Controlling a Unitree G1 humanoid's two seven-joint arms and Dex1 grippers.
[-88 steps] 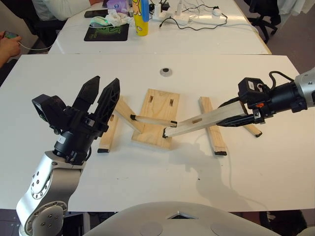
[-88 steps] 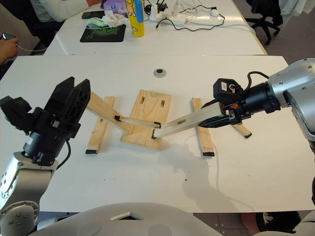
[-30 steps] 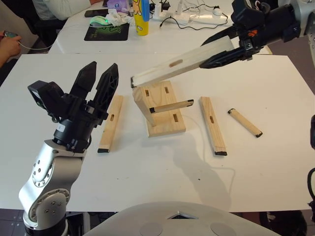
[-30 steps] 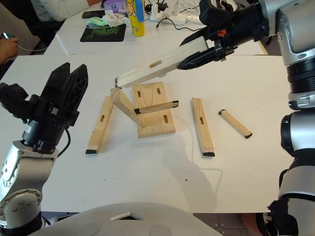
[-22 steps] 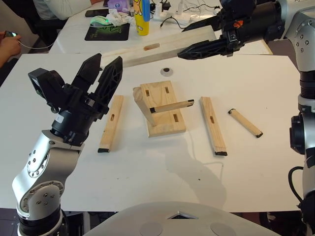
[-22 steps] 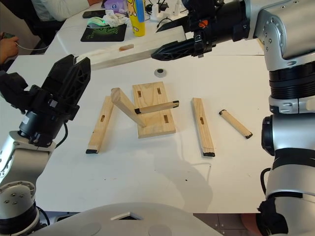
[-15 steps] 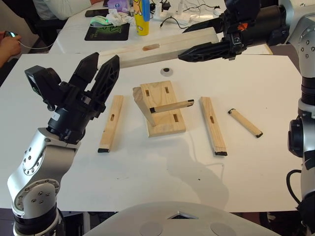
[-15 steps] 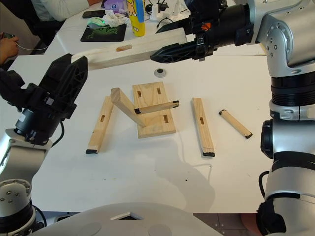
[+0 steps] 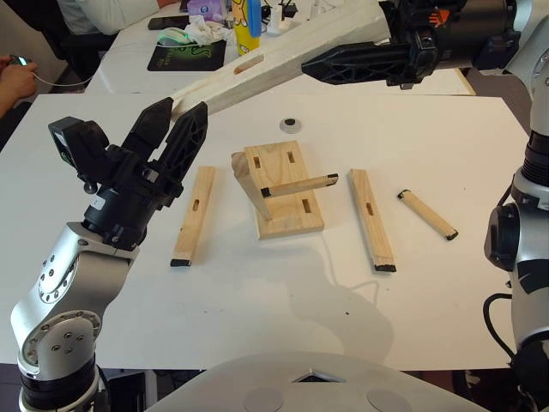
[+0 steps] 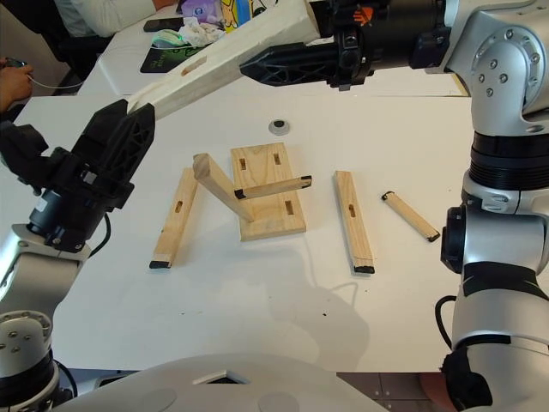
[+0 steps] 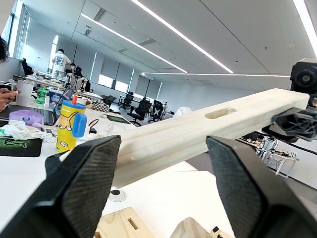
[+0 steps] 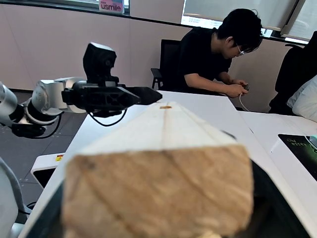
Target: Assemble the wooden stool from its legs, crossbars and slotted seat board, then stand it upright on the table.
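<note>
Since a moment ago the right claw [image 9: 319,53], clamped on the long leg [image 9: 257,64], has raised its end. The leg now slopes down over the table [image 9: 446,300] from right to left, and its low tip sits just beyond the spread fingers of the left claw [image 9: 182,112].

1. Head stereo pair: high, facing forward and down over the counter [image 9: 240,300]. Both eyes share the area round the seat board [image 10: 266,219].
2. Left wrist: close, looks out between its spread jaws along the raised leg [image 11: 198,131] into the room.
3. Right wrist: tight behind that leg's end grain, facing down its length at the left gripper [image 12: 154,94].
</note>
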